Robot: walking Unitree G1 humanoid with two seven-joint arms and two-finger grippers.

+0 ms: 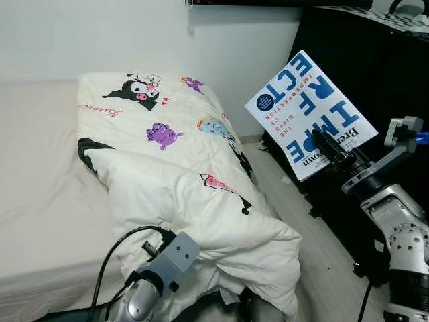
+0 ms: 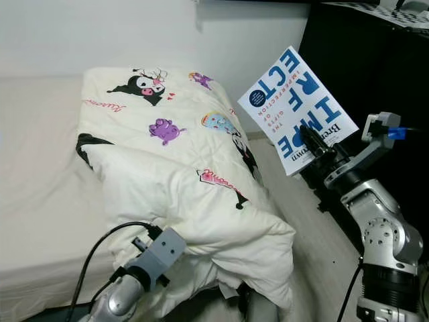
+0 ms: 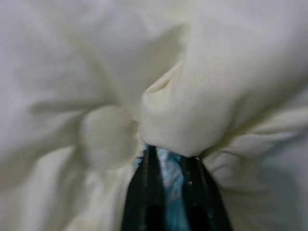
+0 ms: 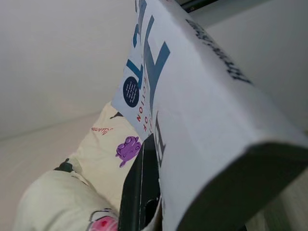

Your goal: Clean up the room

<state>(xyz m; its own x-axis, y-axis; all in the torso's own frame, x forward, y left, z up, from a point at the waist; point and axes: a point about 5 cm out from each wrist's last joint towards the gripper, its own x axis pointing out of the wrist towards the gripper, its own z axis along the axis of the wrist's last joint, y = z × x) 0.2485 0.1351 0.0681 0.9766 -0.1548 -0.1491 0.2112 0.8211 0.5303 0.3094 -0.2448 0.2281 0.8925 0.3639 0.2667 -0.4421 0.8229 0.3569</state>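
Note:
A cream quilt printed with cartoon figures lies bunched on the bed, its near end hanging over the edge. My left gripper is pushed into the quilt's folds, the fingers shut on a pinch of fabric. My left arm reaches in from below. My right gripper is raised at the right, shut on the lower edge of a white book with big blue letters. The book is held up in the air, tilted, in front of a black cabinet. In the right wrist view one black finger lies against the cover.
A tall black cabinet stands at the right against the white wall. A strip of pale floor runs between bed and cabinet. A black cable loops off my left arm.

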